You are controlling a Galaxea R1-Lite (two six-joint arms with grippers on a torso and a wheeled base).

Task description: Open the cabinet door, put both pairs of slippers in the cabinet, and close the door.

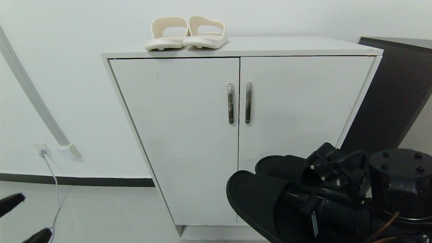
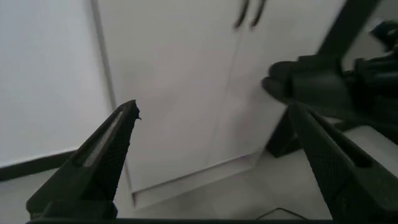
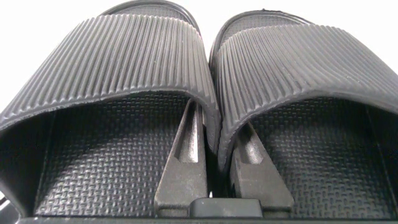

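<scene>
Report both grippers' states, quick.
Left gripper: open, holding nothing.
Right gripper: shut, gripping the black slippers by their inner edges.

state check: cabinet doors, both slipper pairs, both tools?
left cabinet door, closed
right cabinet door, closed
white slippers, side by side on the cabinet top
black slippers, gripped together, low in front of the right cabinet door
left tool, open, empty
right tool, shut on the black slippers
</scene>
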